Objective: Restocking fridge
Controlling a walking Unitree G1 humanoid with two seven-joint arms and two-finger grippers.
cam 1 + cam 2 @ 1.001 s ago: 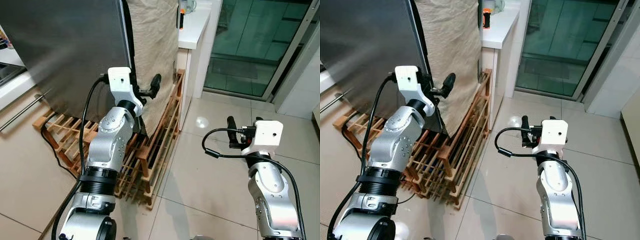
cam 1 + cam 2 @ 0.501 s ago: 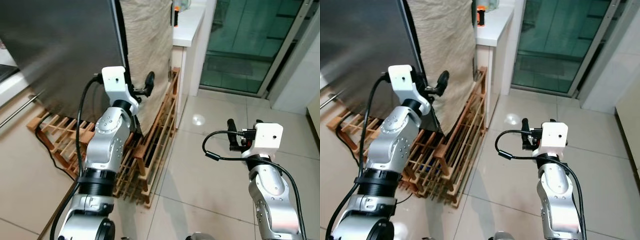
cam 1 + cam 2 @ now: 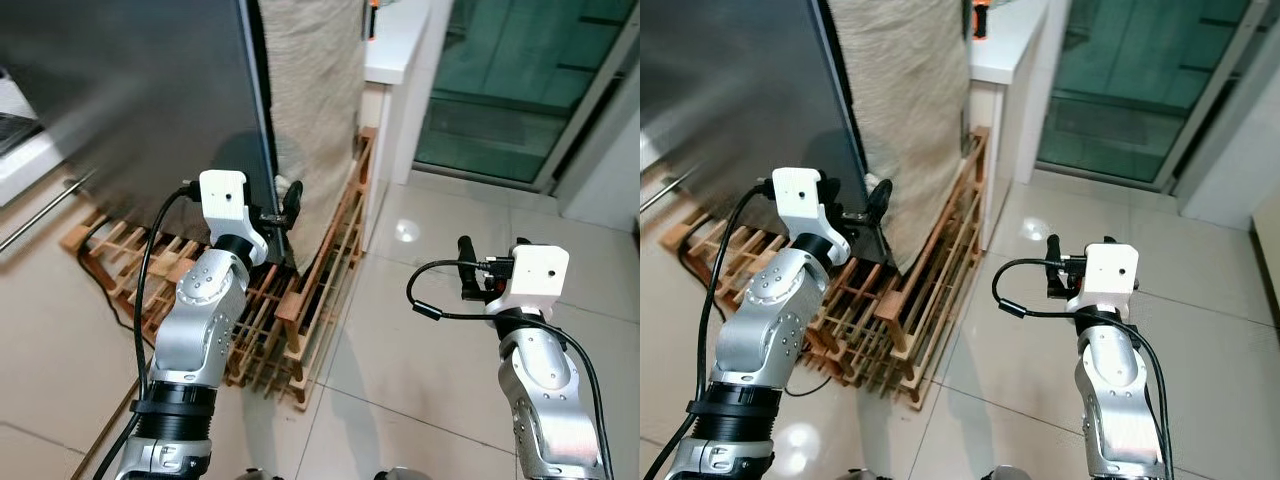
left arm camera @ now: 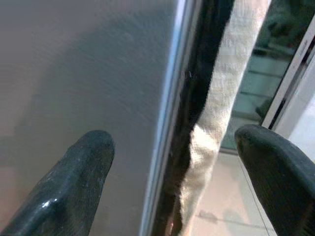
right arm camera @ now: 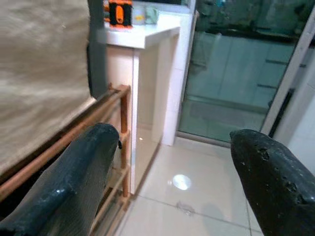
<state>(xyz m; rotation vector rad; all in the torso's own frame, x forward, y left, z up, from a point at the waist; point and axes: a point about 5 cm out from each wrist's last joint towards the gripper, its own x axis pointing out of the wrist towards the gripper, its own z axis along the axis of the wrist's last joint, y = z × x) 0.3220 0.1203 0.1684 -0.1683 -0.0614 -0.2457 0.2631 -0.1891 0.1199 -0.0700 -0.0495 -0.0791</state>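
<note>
Two spread fingers of my left tool point(image 3: 285, 205) straddle the fridge door point(image 3: 130, 90) edge; I judge I'm opening it; next, hook and pull; right tool point(image 3: 490, 262) idles, spread, empty.

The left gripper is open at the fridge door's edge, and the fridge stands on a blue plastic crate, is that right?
Not quite. The left gripper is open at the edge of the fridge door, but the fridge stands on a wooden slatted pallet, not a blue plastic crate. The left eye view shows this.
</note>
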